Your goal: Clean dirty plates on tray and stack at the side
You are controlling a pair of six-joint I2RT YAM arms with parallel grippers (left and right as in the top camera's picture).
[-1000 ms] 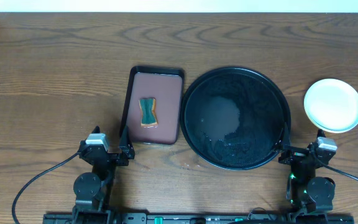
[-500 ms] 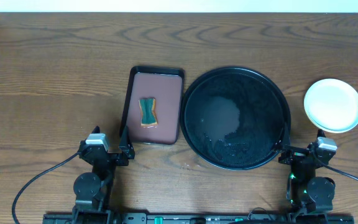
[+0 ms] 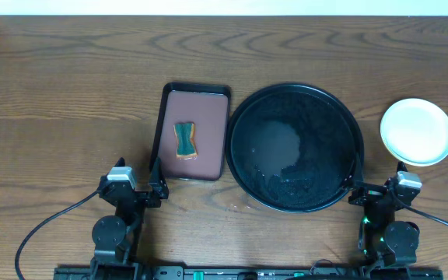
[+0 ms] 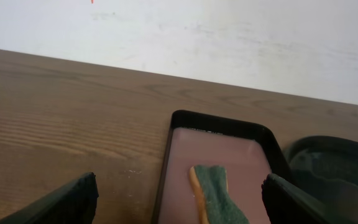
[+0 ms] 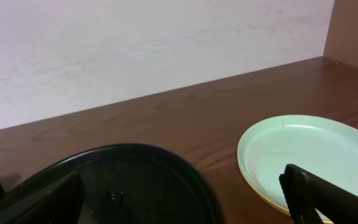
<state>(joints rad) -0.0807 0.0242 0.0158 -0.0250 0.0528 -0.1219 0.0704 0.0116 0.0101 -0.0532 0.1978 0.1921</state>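
Note:
The round glossy black tray (image 3: 295, 148) sits mid-table with no plate on it; it also shows in the right wrist view (image 5: 123, 186). The plates (image 3: 417, 131) are stacked to its right, a pale mint-green one on top with a yellowish rim showing beneath in the right wrist view (image 5: 303, 155). My left gripper (image 3: 155, 180) is open and empty near the front edge, by the brown tray's near end. My right gripper (image 3: 376, 179) is open and empty between the black tray and the plate stack.
A rectangular brown tray with a black rim (image 3: 196, 132) lies left of the black tray and holds a green and orange sponge (image 3: 185, 140), also in the left wrist view (image 4: 219, 196). A white wall runs along the table's far edge.

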